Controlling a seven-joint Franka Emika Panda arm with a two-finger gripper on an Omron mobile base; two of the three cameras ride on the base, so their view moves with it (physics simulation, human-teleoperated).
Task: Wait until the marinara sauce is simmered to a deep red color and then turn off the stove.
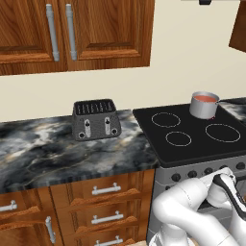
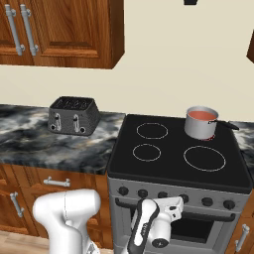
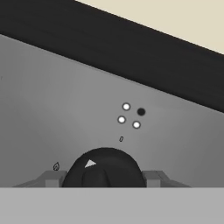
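Note:
The marinara sauce (image 1: 205,98) (image 2: 201,115) is a smooth orange-red surface in a small silver saucepan (image 1: 203,108) (image 2: 198,128) on the back right burner of the stove (image 1: 192,139) (image 2: 173,163). In the hand view my gripper (image 3: 103,178) is shut on a black stove knob (image 3: 105,166), with one finger (image 3: 52,178) on each side of it. The knob's white pointer (image 3: 90,163) aims up and to the left. In the right base view my hand (image 2: 168,206) is pressed against the knob row on the stove's grey front.
A dark slotted toaster (image 1: 95,119) (image 2: 73,115) stands on the marble counter (image 1: 57,153) left of the stove. Wooden wall cabinets (image 1: 72,33) hang above, and drawers (image 1: 105,192) sit below the counter. Three white dots and one dark dot (image 3: 130,116) mark the panel above the knob.

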